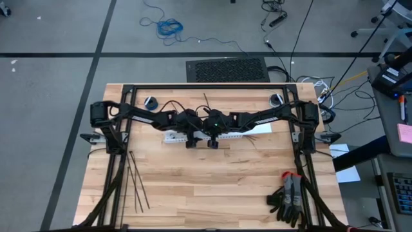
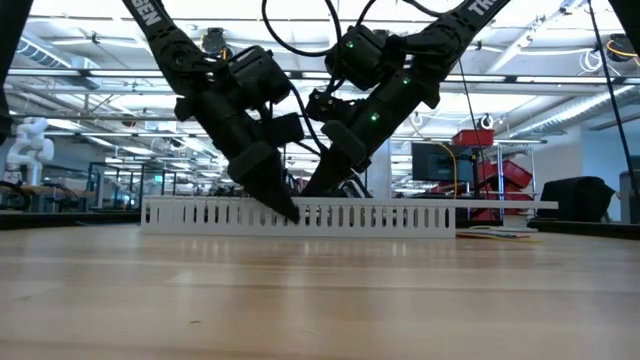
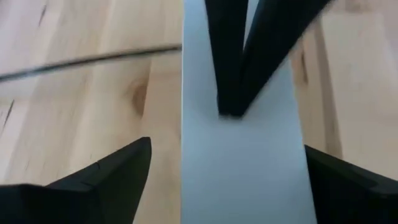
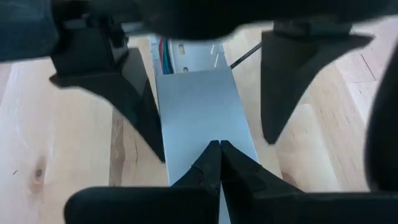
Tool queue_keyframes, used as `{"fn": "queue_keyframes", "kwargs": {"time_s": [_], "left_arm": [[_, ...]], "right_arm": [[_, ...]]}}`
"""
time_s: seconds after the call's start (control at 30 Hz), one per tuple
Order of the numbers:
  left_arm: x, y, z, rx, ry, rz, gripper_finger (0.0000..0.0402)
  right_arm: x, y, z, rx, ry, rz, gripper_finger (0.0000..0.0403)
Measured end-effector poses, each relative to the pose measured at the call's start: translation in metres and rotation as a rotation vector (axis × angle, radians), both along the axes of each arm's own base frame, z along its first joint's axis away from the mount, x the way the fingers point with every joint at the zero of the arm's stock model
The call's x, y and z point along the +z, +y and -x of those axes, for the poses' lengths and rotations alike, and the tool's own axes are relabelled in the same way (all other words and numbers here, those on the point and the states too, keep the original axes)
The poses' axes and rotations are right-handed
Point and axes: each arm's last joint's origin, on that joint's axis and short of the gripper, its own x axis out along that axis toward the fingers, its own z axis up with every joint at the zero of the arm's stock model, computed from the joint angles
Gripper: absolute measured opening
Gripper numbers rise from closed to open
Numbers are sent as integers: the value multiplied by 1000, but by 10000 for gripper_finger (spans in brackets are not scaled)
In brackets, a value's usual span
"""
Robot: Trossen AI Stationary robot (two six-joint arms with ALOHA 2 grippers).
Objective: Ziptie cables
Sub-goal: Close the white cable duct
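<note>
Grey, green and red thin wires, the cables (image 4: 166,51), show inside the open left end of a long white slotted plastic duct (image 2: 300,215) and stick out of its right end onto the table. The duct runs crosswise over the middle of the table, its long axis from arm to arm, and both grippers meet over its midpoint.

The left gripper (image 3: 227,171) stands with its fingers spread wide, one on each side of the duct and holding nothing. The right gripper (image 4: 219,152) is pinched tight with nothing visibly between its fingers, its tips pressed down on the duct's flat top. The cables in the left end lie past the left gripper as the right wrist view sees it, so I judge the left arm the nearer one.

The zipties (image 1: 136,183), thin stiff black plastic strips, lie loose on the left front part of the pale wooden plank table (image 1: 212,187), well apart from both grippers. A pair of black gloves (image 1: 288,196) rests at the right front corner. Beyond the table is a grey floor with a bright blue coiled cord (image 1: 170,27).
</note>
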Motion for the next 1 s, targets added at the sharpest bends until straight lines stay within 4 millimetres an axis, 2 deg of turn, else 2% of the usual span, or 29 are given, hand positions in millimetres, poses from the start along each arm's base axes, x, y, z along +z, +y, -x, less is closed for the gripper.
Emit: {"fn": "queue_keyframes", "kwargs": {"time_s": [0.27,0.47,0.7,1.0], "left_arm": [[-1,-2,23,51,199,16,356],[1,-3,37,74,192,-4,356],[-3,3,55,113,105,-26,356],[-26,2,79,48,-169,-13,356]], "right_arm": [[0,0,0,-4,-4,-3,0],[0,0,0,-6,-4,-2,0],[-1,-1,1,-10,6,0,0],[-1,-2,2,-10,16,-9,0]]}}
